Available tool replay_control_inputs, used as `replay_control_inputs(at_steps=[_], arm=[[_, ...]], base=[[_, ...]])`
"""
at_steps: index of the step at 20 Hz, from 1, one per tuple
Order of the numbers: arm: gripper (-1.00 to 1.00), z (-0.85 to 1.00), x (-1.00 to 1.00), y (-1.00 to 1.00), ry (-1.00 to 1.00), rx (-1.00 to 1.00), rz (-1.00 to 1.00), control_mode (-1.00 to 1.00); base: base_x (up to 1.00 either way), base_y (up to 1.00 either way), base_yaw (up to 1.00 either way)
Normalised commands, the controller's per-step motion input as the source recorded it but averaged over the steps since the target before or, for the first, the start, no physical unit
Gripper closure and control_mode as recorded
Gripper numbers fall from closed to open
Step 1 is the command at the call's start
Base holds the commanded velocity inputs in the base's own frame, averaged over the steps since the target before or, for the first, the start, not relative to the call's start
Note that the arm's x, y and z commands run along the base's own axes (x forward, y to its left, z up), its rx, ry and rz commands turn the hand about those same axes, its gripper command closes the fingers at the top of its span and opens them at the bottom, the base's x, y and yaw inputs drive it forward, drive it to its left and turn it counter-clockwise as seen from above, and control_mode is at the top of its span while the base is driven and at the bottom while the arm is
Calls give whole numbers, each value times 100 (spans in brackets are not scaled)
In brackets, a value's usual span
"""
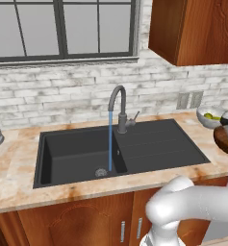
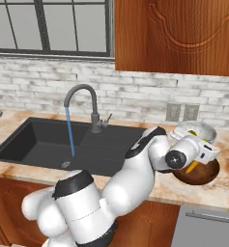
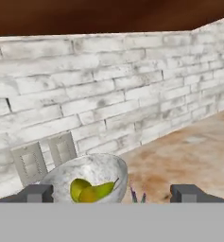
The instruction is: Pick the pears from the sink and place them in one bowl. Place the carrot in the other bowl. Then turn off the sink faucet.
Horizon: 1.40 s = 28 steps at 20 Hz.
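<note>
Pale grey and shiny, one bowl (image 3: 87,177) is sitting on the marbled tabletop (image 1: 19,163) close to the brick wall, just below two wall outlets (image 3: 45,160). The pears (image 3: 89,190) are lying inside it, yellow-green and touching each other. In the right base view the same bowl is standing at the far right of the tabletop, just behind the other bowl (image 2: 203,174), the dark brown wooden one. The carrot (image 2: 193,167) is lying in that brown bowl, its orange body showing just under the robot's hand.

The gripper (image 3: 114,193) is hovering over the brown bowl with its jaws spread wide and nothing between them; the two dark fingertips (image 3: 37,193) are standing far apart at the bottom of the hand view, aimed toward the grey bowl and the wall.

To the left, the sink (image 1: 77,153) is lying black and bare in the tabletop, its drainboard wing extending to the right. The sink faucet (image 1: 119,108) is rising at the back edge between basin and wing, and a thin blue stream of water (image 1: 110,139) is falling from its arched spout down beside the round steel drain (image 1: 101,172). A window (image 1: 62,29) is showing above the sink and a wooden cabinet (image 1: 197,29) is hanging to the right.
</note>
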Motion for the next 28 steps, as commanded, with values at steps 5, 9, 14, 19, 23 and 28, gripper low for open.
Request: replay_control_inputs(at_steps=[5, 9, 14, 19, 23, 28], arm=[[-100, 95, -69, 94, -2, 0, 0, -100], [-100, 91, -72, 100, -1, -1, 0, -100], [-100, 62, -57, 100, 0, -1, 0, -100], [-100, 4, -17, 40, 0, 0, 3, -100], [-100, -30, 6, 27, 6, 5, 52, -100], [-100, -41, 39, 48, 15, 10, 65, -100]], base=[[0, 0, 0], [0, 0, 0], [0, 0, 0], [0, 0, 0], [0, 0, 0], [0, 0, 0]])
